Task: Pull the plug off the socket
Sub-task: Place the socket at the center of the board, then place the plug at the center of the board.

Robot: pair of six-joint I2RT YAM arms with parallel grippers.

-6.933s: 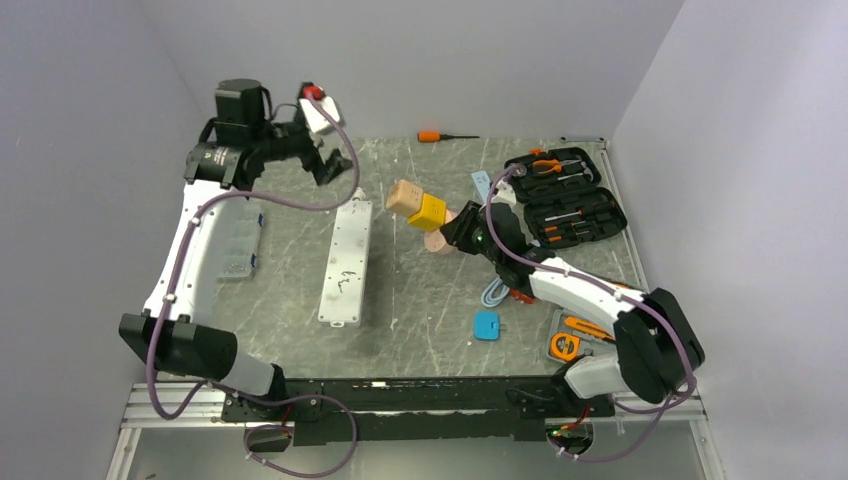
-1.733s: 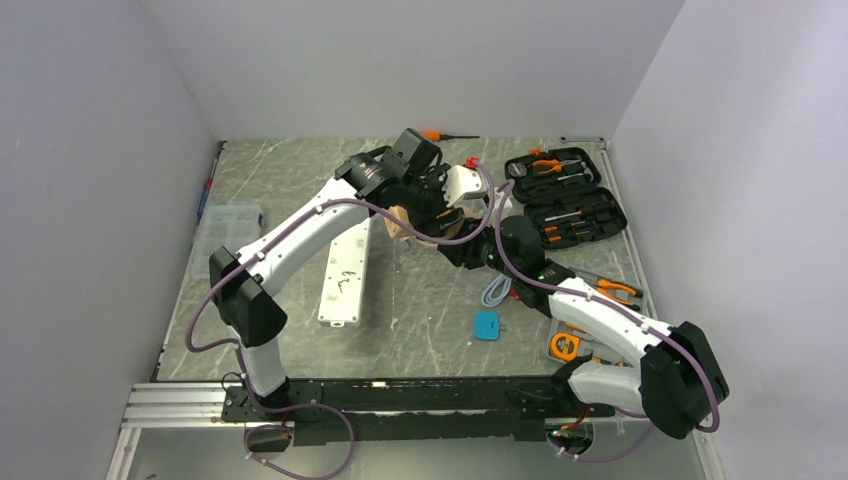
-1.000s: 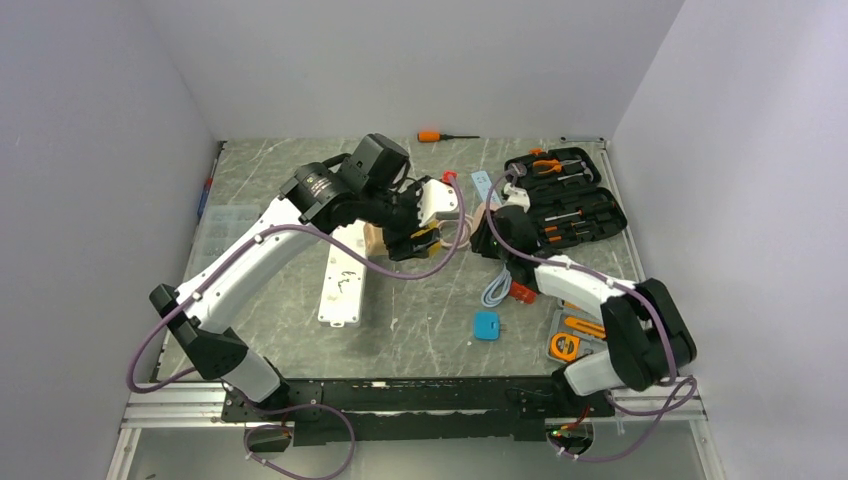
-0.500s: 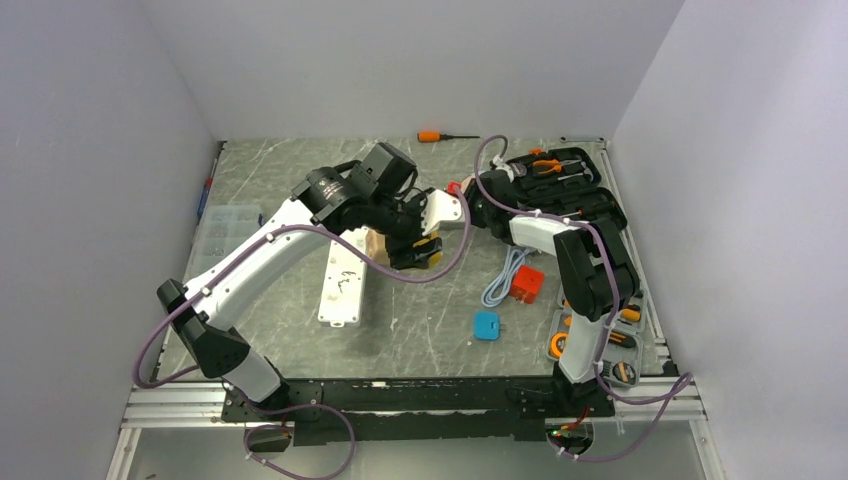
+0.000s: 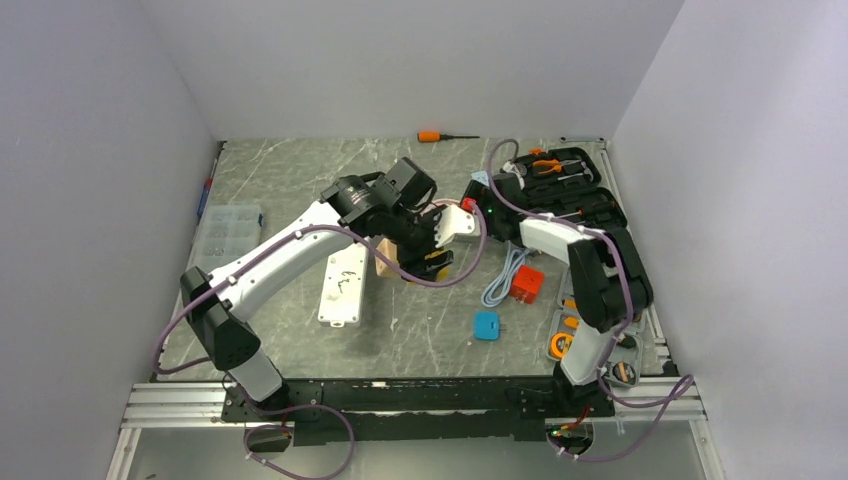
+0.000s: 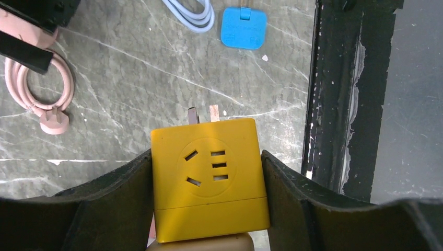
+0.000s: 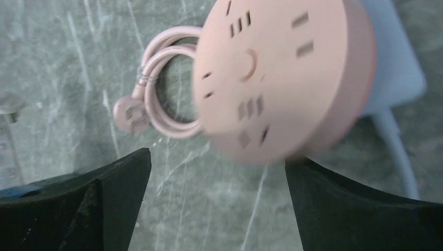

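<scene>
My left gripper (image 6: 209,209) is shut on the plug, a yellow cube (image 6: 209,178) with two metal prongs sticking out of its far end. A beige block (image 6: 198,244) is joined to its near end. In the top view the left gripper (image 5: 425,262) holds this pair above the table, to the right of the socket (image 5: 340,290), a long white strip lying flat and partly hidden by the left arm. My right gripper (image 7: 217,157) is open, and nothing sits between its fingers. It hangs beside a round pink disc (image 7: 282,73) with a coiled pink cable (image 7: 167,99).
A blue cube plug (image 5: 486,325), a red cube (image 5: 527,283) and a pale blue cable (image 5: 500,285) lie at the right front. An open tool case (image 5: 565,195) stands at the far right, with an orange screwdriver (image 5: 432,136) at the back. A clear parts box (image 5: 228,235) sits left.
The left arm has carried the yellow cube and beige block a little right and nearer. The right arm has come down toward the table.
</scene>
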